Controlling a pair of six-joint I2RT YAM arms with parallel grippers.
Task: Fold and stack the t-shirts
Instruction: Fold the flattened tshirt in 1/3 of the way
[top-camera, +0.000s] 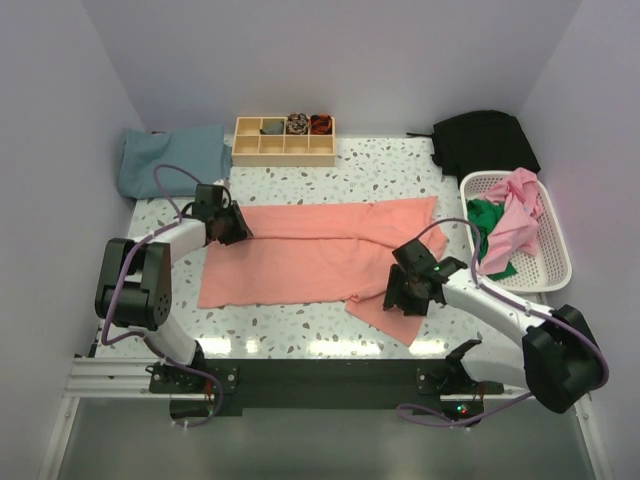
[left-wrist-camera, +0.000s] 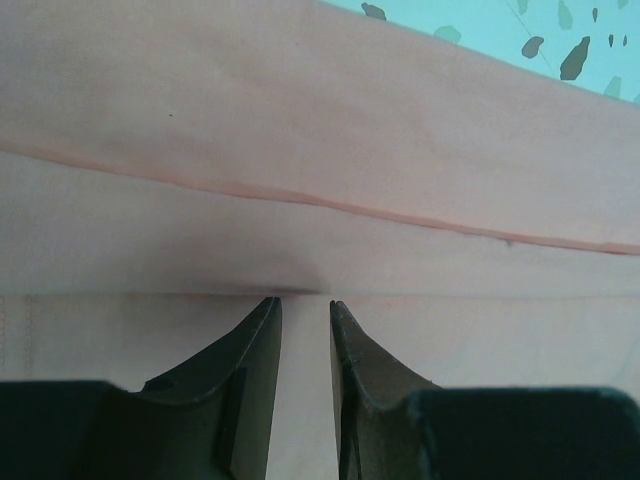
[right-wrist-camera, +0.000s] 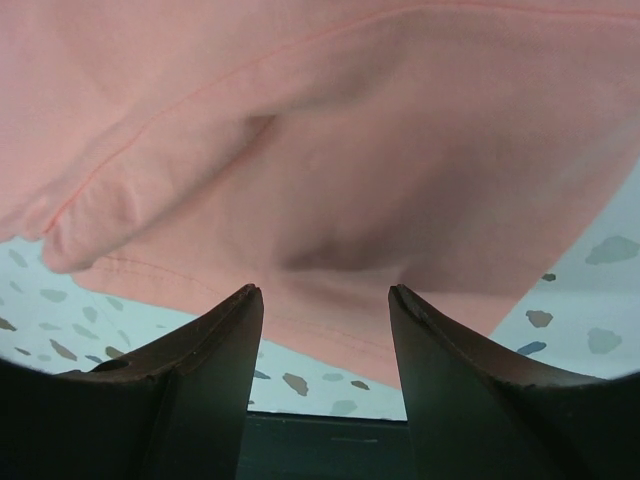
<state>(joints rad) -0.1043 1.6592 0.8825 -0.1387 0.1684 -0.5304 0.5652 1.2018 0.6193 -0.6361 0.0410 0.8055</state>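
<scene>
The left gripper (top-camera: 228, 226) has its jaws drawn close together on the salmon-pink t-shirt (top-camera: 300, 262). In the left wrist view the two dark fingers (left-wrist-camera: 255, 360) stand only a narrow gap apart, with the gripper (left-wrist-camera: 303, 300) tips meeting the cloth at a hem line where the fabric puckers slightly. A raised fold of the t-shirt (left-wrist-camera: 300, 120) runs across just beyond them. This grip sits at the shirt's far left corner.

The right gripper (top-camera: 410, 290) is spread wide and holds nothing. In the right wrist view the gripper (right-wrist-camera: 325, 290) has a broad gap between its fingers (right-wrist-camera: 210, 370), and the t-shirt (right-wrist-camera: 350, 130) edge passes between them, just behind the tips, with a rolled sleeve seam to the left. This gripper hovers over the shirt's near right corner.

The shirt lies spread across the middle of the speckled table (top-camera: 370, 175), folded lengthwise, its right end flaring towards the near edge. A dusty teal-blue t-shirt (top-camera: 170, 158) lies at the far left corner. At the right edge, a white lattice basket (top-camera: 560, 255) holds a pink t-shirt (top-camera: 515, 215) and a green t-shirt (top-camera: 490, 238) in a heap. A wooden compartment tray (top-camera: 240, 140) sits at the far edge, and a black cloth item (top-camera: 483, 140) lies behind the basket.
</scene>
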